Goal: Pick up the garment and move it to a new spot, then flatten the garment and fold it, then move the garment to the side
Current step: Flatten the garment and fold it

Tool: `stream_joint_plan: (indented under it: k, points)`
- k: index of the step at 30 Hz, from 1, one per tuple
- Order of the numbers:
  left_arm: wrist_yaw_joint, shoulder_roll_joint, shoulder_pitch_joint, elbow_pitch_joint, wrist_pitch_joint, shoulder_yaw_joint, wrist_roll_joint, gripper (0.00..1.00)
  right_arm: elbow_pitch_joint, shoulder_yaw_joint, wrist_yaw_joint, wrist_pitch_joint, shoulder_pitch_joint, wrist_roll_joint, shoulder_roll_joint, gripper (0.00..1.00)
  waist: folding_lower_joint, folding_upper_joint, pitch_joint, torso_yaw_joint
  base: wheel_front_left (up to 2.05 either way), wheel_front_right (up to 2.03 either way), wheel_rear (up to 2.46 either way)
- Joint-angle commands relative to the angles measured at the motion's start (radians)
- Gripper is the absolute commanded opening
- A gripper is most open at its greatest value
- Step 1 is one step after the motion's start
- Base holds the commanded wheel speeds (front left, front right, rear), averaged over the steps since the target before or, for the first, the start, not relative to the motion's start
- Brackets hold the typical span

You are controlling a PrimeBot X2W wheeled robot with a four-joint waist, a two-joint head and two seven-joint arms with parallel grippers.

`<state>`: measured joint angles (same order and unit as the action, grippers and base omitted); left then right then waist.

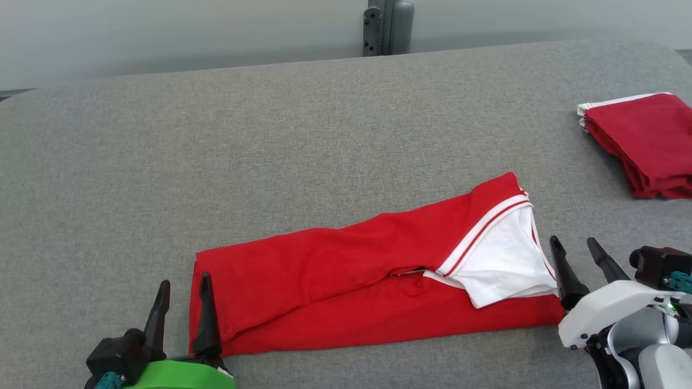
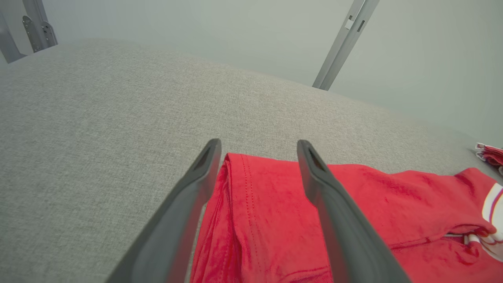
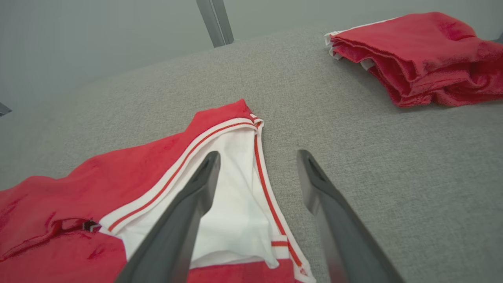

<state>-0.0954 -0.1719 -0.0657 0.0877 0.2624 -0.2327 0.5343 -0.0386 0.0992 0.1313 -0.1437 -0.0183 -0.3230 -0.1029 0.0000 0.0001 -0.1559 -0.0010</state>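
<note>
The red garment (image 1: 351,275) lies on the grey tabletop (image 1: 270,135) as a long folded strip, at about 6 o'clock in the head view. It runs from 8 o'clock up toward 3 o'clock. Its white panel (image 1: 503,259), trimmed with red and white stripes, is at the 3 o'clock end.

The left gripper (image 1: 185,281) sits at the 8 o'clock end with its fingers spread and grasping nothing. In the left wrist view the stitched hem falls between them, one finger over bare tabletop and the other over the red cloth.

The right gripper (image 1: 573,241) is at the opposite end, fingers also parted and empty. In the right wrist view one finger is over the white panel and the other over bare tabletop.

A stack of folded red garments (image 1: 649,140) rests well apart at 2 o'clock.
</note>
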Motion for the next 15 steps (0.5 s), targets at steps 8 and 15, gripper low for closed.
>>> stream_joint_plan:
  k: [8, 15]
  points:
    - [0.016, 0.025, 0.035, 0.027, 0.001, -0.002, -0.046, 1.00, -0.235, -0.037, -0.001, -0.031, -0.122, 0.066, -0.052, 1.00, 0.0000, -0.0001, 0.011, 0.042, 0.00, 0.00, 0.00]
    - [0.019, 0.039, 0.035, 0.046, 0.001, 0.007, -0.061, 1.00, -0.419, -0.081, -0.001, -0.045, -0.195, 0.037, -0.087, 1.00, 0.0000, -0.0001, 0.008, 0.078, 0.00, 0.00, 0.00]
